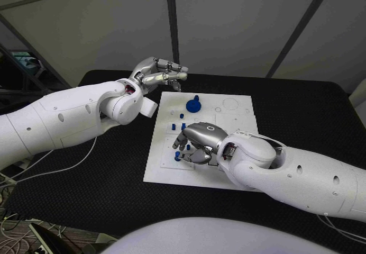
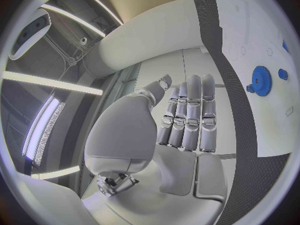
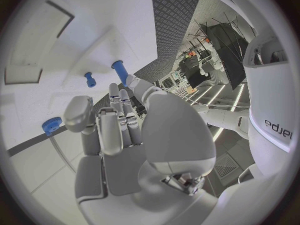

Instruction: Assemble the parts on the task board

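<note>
Right robot hand (image 1: 197,142) hangs low over the near-left part of the board (image 1: 232,114), fingers apart and holding nothing, blue pegs (image 1: 177,156) just beside it, while the left robot hand (image 1: 160,73) sits open off the board's far-left corner, blue gear (image 1: 193,105) nearby, all on the black desk (image 1: 305,114).

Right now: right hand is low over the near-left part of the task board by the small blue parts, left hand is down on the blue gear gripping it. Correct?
Not quite. The left hand is not on the blue gear; the head view shows it raised beyond the far-left corner of the task board, clear of the gear and holding nothing. The rest stands: the right hand is low over the near-left part by the small blue parts.
</note>
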`<act>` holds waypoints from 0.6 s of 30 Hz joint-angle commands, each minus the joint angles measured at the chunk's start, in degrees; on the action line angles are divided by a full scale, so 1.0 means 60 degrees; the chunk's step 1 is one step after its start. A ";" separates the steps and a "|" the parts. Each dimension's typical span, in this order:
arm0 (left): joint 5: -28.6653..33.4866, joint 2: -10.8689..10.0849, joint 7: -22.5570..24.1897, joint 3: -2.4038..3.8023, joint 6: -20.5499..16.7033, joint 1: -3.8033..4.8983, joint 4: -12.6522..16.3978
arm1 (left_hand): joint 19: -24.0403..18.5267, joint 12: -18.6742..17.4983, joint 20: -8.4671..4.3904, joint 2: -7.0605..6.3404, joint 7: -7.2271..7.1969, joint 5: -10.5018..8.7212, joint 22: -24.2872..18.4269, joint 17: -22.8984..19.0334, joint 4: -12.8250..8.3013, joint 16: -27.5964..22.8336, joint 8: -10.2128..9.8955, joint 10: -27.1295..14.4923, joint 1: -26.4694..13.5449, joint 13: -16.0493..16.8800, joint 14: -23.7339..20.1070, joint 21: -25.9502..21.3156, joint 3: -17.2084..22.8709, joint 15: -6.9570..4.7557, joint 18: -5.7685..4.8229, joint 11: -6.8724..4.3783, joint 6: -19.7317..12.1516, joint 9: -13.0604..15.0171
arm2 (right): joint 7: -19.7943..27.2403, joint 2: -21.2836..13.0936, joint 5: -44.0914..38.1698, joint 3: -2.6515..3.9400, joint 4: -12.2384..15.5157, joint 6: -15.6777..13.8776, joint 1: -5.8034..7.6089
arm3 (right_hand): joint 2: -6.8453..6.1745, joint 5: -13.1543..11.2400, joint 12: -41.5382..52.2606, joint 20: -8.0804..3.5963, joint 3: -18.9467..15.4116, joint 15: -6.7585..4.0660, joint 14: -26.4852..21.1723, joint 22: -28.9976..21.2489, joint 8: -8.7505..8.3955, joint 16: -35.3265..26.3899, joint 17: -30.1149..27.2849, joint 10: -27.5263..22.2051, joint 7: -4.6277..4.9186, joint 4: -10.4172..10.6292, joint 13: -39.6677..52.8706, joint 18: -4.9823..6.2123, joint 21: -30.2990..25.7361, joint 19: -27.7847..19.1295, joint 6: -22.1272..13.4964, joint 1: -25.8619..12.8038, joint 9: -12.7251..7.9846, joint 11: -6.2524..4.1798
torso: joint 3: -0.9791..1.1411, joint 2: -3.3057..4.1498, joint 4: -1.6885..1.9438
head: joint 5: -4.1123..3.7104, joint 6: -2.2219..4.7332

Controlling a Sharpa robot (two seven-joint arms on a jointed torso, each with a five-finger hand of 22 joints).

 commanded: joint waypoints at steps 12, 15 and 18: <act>0.0023 0.0001 -0.0016 0.0006 0.0087 0.0014 -0.0027 | 0.0050 0.0032 0.0046 0.0088 0.0005 -0.0011 -0.0007 -0.0012 -0.0024 0.0066 0.0021 -0.0072 -0.0001 -0.0015 -0.0079 -0.0051 -0.0017 0.0011 -0.0099 0.0000 -0.0033 -0.0002 | 0.0135 -0.0415 0.0095 0.0001 0.0358 -0.1037 -0.0023 | -0.0122 -0.0018 -0.0026 -0.0003 -0.0073 0.0009 0.0383 -0.0099 0.0038 -0.0074 -0.0072 -0.0050 0.0032 0.0023 0.0007 0.0049 -0.0105 -0.0092 -0.0022 0.0010 0.0029 -0.0008 | 0.0003 -0.0005 -0.0013 | -0.0038 0.0030; 0.0023 -0.0011 -0.0017 0.0006 0.0089 0.0014 -0.0039 | 0.0050 0.0032 0.0046 0.0088 0.0005 -0.0011 -0.0007 -0.0012 -0.0024 0.0066 0.0021 -0.0072 -0.0001 -0.0015 -0.0079 -0.0051 -0.0017 0.0011 -0.0099 0.0000 -0.0033 -0.0002 | 0.0265 -0.0752 0.0080 0.0006 0.0557 -0.1793 -0.0032 | -0.0179 -0.0001 -0.0063 0.0000 -0.0099 0.0026 0.0358 -0.0250 0.0038 -0.0132 -0.0172 -0.0135 0.0064 0.0010 -0.0013 0.0078 -0.0204 -0.0186 -0.0023 0.0021 0.0033 0.0021 | 0.0006 -0.0010 -0.0028 | -0.0033 0.0039; 0.0023 -0.0022 -0.0020 0.0005 0.0092 0.0013 -0.0056 | 0.0050 0.0032 0.0046 0.0088 0.0005 -0.0011 -0.0007 -0.0012 -0.0024 0.0066 0.0021 -0.0072 -0.0001 -0.0015 -0.0079 -0.0051 -0.0017 0.0011 -0.0099 0.0000 -0.0033 -0.0002 | 0.0353 -0.1150 0.0098 0.0012 0.0775 -0.2239 -0.0033 | -0.0210 0.0005 -0.0093 0.0009 -0.0122 0.0043 0.0329 -0.0386 0.0036 -0.0194 -0.0275 -0.0206 0.0080 0.0012 -0.0030 0.0104 -0.0296 -0.0271 -0.0028 0.0017 0.0035 0.0046 | -0.0001 -0.0015 -0.0023 | -0.0070 0.0074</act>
